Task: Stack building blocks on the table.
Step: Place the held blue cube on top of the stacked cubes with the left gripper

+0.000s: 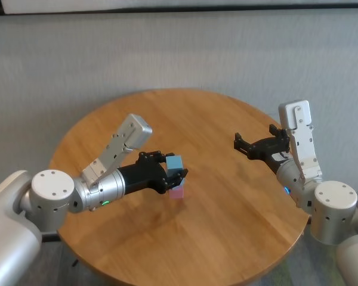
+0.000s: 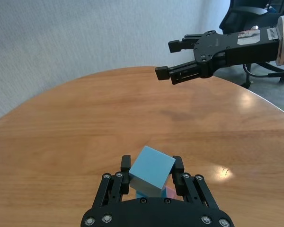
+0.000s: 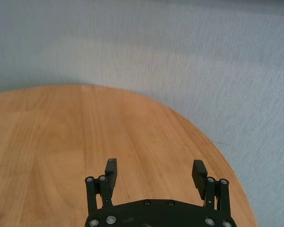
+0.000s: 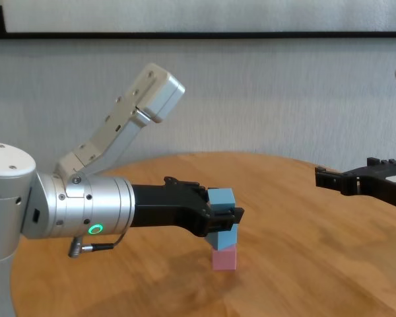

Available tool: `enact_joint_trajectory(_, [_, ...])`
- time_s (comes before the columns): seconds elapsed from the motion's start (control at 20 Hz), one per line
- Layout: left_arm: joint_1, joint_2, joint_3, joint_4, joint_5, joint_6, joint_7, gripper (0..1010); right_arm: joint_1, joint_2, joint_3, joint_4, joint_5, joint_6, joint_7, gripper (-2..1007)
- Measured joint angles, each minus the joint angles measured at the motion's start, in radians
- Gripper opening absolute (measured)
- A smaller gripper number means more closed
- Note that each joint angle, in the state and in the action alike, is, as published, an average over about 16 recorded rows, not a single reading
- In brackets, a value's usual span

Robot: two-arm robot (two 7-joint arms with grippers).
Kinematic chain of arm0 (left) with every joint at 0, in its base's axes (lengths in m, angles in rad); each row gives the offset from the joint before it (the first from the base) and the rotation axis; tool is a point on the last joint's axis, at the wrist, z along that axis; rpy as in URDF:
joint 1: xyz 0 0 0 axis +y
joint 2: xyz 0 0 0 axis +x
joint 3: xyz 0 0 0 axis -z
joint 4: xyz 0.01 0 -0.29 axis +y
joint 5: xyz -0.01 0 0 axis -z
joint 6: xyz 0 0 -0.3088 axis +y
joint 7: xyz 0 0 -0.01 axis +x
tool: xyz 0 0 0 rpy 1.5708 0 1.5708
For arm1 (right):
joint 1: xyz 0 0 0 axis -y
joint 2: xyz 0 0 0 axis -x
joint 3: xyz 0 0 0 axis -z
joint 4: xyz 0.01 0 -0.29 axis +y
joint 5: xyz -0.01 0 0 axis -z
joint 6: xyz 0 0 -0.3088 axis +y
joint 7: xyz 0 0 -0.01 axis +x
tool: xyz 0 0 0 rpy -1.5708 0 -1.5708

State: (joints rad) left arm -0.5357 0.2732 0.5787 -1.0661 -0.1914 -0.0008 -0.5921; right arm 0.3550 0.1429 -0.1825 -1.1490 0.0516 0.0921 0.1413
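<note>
A pink block (image 1: 176,192) rests on the table (image 1: 232,232) near its middle, with a light blue block (image 4: 227,236) sitting on top of it. Just above those two, my left gripper (image 1: 176,171) is shut on a second light blue block (image 2: 151,170), which sits tilted between the fingers. In the chest view this held block (image 4: 221,197) hangs right over the lower blue one; I cannot tell whether they touch. My right gripper (image 1: 238,143) hovers open over the table's right side, well away from the stack, with nothing between its fingers (image 3: 111,166).
The round wooden top ends near the right arm and at the far rim (image 3: 189,127). A grey wall lies behind it. An office chair (image 2: 255,19) stands beyond the table past the right gripper.
</note>
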Motion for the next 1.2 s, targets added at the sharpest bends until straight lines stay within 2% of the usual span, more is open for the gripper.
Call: enact_joint_trajectory(1.2, [-0.011,-0.012,0.004,0.032,0.0,-0.01,-0.004,542,0.0,0.0,0.0,0.0,0.0,0.0,0.0,1001])
